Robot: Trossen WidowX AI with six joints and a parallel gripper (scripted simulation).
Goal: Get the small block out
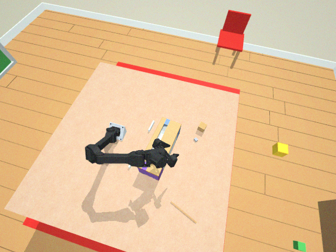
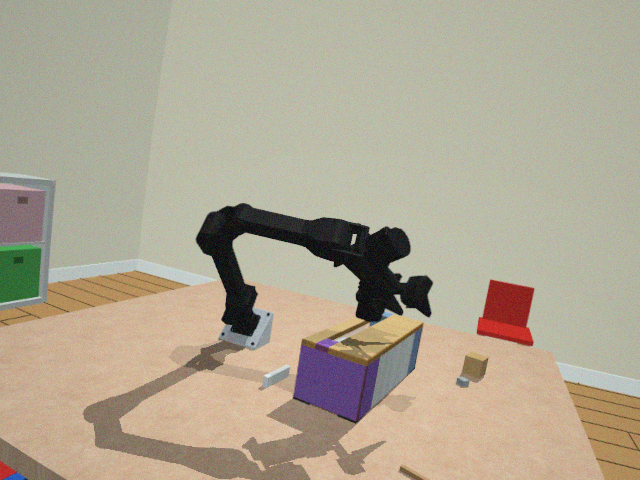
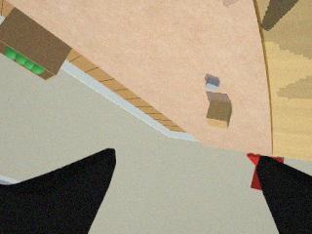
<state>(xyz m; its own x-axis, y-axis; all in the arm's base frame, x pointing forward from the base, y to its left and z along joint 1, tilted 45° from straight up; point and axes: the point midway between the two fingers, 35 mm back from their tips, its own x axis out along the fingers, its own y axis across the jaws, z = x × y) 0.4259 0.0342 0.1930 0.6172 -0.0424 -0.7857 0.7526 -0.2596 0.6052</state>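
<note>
The box stands upright on the table, with a wooden top, a long slot in it, a purple end and a blue end. Its clear front shows only at a steep angle. My gripper is open and empty. It hangs above the box, toward its clear-front side, with the fingers slanting outward and down. The small block on the shelf cannot be made out; the arm and gripper cover much of the slot in the top view.
A tan cube and a small grey cube lie beyond the clear front. A white bar lies behind the box, another nearer the purple end. A thin stick lies farther out.
</note>
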